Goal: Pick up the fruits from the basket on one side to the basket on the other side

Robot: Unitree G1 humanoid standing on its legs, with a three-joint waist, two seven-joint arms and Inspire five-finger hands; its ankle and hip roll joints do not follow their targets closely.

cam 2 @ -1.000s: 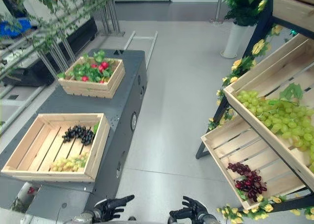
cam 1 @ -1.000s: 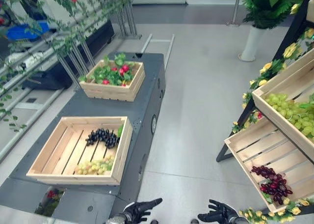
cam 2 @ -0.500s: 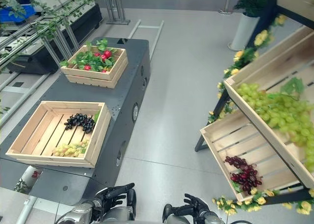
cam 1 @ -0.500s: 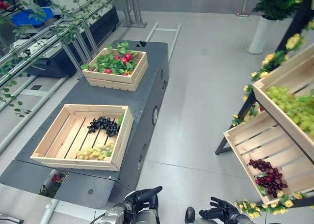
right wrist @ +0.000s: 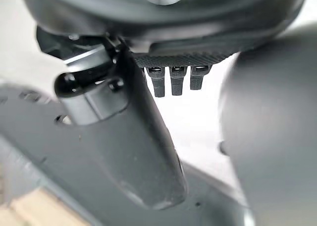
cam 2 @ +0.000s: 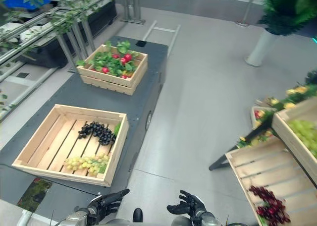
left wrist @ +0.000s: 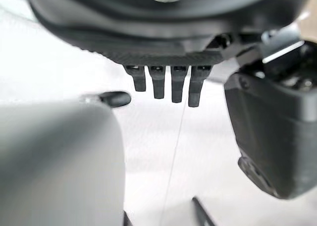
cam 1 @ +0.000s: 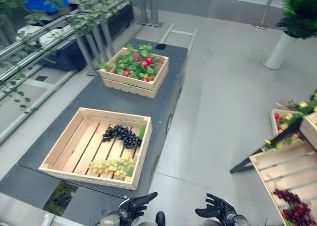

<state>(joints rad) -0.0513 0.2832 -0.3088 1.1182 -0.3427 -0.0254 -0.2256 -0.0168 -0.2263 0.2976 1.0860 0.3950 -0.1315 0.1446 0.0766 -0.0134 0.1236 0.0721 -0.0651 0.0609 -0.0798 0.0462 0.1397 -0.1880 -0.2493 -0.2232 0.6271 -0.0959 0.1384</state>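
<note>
Both the left hand [cam 1: 130, 209] and right hand [cam 1: 218, 209] hang low with fingers loose and nothing in them, while the dark grapes [cam 1: 121, 135] and green grapes [cam 1: 112, 166] sit in the near crate [cam 1: 58, 154] on the grey platform [cam 1: 94, 94]. Red grapes [cam 1: 295, 211] lie in the shelf crate [cam 1: 274, 165] on the right. Grape bunches look soft, floppy and easy to crush, so cupping one from underneath near the stem is probably safer than squeezing the berries

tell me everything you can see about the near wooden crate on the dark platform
The near wooden crate is a shallow, open-topped box of pale slatted wood, lying flat on the dark platform. A bunch of dark grapes and a bunch of green grapes lie on its slats toward its right side; the rest of its floor is bare. Neither the left hand nor the right hand touches it.
</note>
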